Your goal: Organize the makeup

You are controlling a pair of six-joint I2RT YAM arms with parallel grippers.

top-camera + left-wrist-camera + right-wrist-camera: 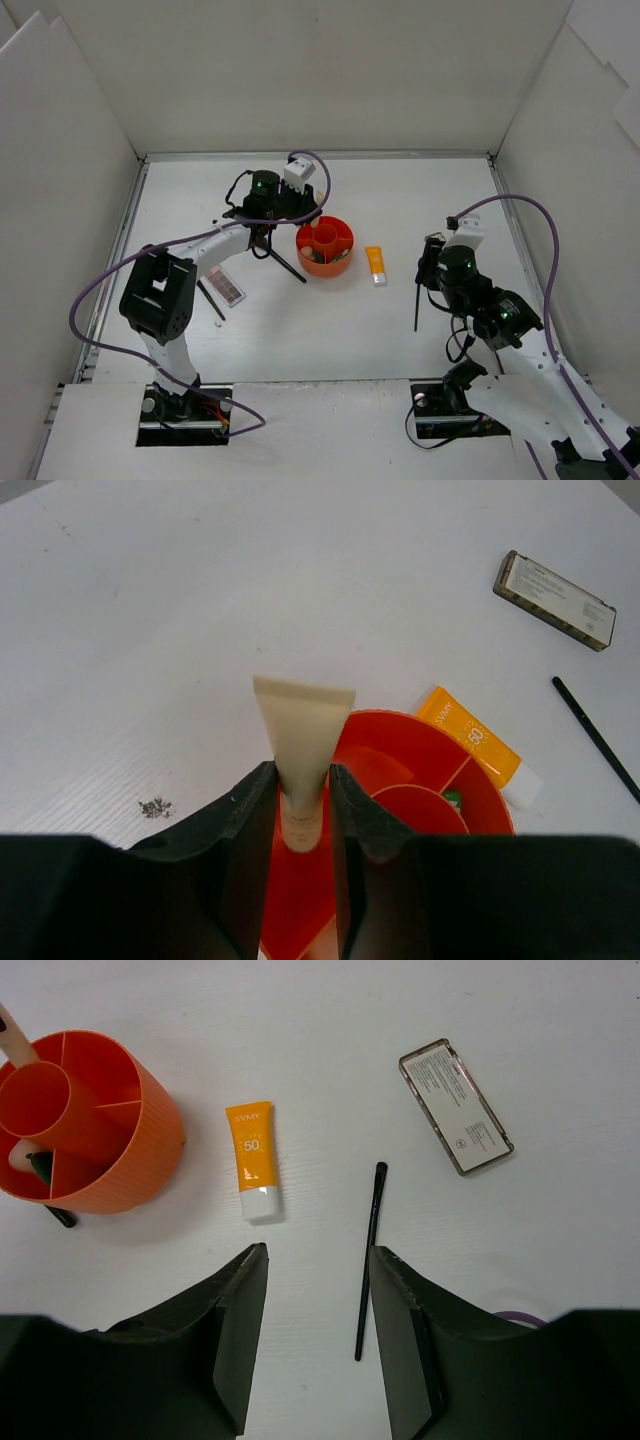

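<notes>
Flanking a beige tube [303, 715], the left tool [302, 772] hangs over the orange holder [400, 742] with its 2 fingers narrow, 1 on each side of the tube. I cannot tell whether they press it or only stand against it. The tube stands upright, crimped end up, its lower end down in 1 compartment of the holder. Just beyond the holder an orange tube [470, 742] lies flat on the worktop [150, 630], close beside the holder's wall. Farther out lie a thin black brush [597, 738] and a flat labelled case [553, 600], apart from each other.

The right tool [318, 1252] hovers above the worktop, its fingers moderately wide with nothing between them. From its wrist view the black brush lies below, near the inner edge of 1 finger, with the orange tube to 1 side and the labelled case to the other. In the top view an eyeshadow palette [227, 286] lies on the left of the worktop, well apart from the holder. A 2nd black brush [288, 265] lies just beside the holder's left side.
</notes>
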